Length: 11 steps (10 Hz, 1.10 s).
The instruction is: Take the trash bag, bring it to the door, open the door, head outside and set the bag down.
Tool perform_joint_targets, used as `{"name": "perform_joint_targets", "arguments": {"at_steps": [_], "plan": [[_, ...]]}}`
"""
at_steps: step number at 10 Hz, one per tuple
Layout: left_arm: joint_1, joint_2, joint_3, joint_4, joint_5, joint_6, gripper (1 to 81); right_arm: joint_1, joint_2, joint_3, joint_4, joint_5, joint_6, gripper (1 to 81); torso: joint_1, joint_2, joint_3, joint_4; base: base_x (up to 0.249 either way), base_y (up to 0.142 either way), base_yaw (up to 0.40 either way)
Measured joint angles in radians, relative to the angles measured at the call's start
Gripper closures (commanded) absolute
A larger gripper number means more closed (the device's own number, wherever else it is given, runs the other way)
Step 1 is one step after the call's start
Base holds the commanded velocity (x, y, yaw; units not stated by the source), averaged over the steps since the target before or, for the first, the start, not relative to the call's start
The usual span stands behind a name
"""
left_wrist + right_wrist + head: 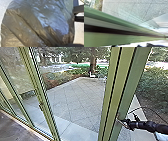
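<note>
At lower right, the black right gripper (120,121) meets the tall green-framed door (123,84); a slip could swing it into the shiny plastic trash bag (37,22), seen close in left wrist view. Neither jaws' state can be told.

- The trash bag (37,25) is of thin, shiny plastic, grey-brown in colour, with a bluish shine on one part. It looks bulging, and many creases and long folds run over its surface. It is very near to the left wrist camera.
- The glass door (110,97) has a green metal frame with dark grooves along it. It stands upright in front of the robot; it is open.
</note>
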Motion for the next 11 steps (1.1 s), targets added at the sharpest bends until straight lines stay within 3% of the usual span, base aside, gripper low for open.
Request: {"name": "perform_joint_targets", "arguments": {"at_steps": [2, 3, 4, 9, 11], "plan": [[0.0, 0.005, 0.0, 0.0, 0.0, 0.002, 81.1, 0.061, -0.07, 0.045, -0.025, -0.009, 0.015, 1.0, 0.0, 0.0, 0.0, 0.0, 0.0, 0.0, 0.0], [0.0, 0.005, 0.0, 0.0, 0.0, 0.002, 81.1, 0.104, -0.11, 0.051, -0.028, -0.04, 0.07, 1.0, 0.001, 0.0, 0.0, 0.0, 0.0, 0.0, 0.0], [0.0, 0.005, 0.0, 0.0, 0.001, 0.002, 81.1, 0.137, -0.157, 0.082, -0.027, -0.047, 0.077, 1.0, 0.001, 0.001, 0.0, 0.0, 0.0, 0.0, 0.0], [0.0, 0.014, -0.001, 0.005, 0.001, 0.003, 81.1, 0.241, -0.295, 0.231, -0.098, -0.145, 0.004, 1.0, 0.003, 0.001, 0.0, 0.0, 0.0, 0.0, 0.0], [0.0, 0.02, -0.001, 0.007, 0.001, 0.003, 81.1, 0.289, -0.303, 0.275, -0.101, -0.279, -0.1, 1.0, 0.003, 0.001, 0.0, 0.0, 0.0, 0.0, 0.0]]}}
